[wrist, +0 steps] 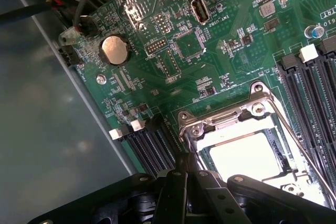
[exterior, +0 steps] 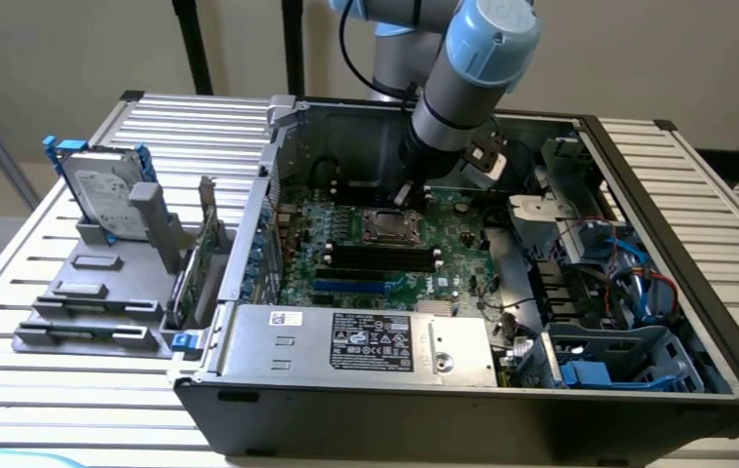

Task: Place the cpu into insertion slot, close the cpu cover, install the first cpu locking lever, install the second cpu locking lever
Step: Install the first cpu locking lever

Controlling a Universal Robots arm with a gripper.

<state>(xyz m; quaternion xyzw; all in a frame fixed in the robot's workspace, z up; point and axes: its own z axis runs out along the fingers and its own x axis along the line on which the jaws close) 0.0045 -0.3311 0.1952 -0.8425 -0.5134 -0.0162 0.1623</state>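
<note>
Slatted metal surface (exterior: pixel 70 380) carries the open computer case (exterior: pixel 474 409), laid on its side, we judge, so the green motherboard (wrist: pixel 220 66) faces up for work from above. Our end effector (wrist: pixel 186 182), fingers together and empty, hangs beside the insertion slot (wrist: pixel 197 129), where the cpu (wrist: pixel 247 153) sits pale and glossy inside the silver cpu cover (wrist: pixel 226 119).

Soft, even daylight outside the computer case (exterior: pixel 681 292). Inside, bright glare washes out the cpu (wrist: pixel 247 156); the dark gripper (wrist: pixel 189 182) looks sharp.
</note>
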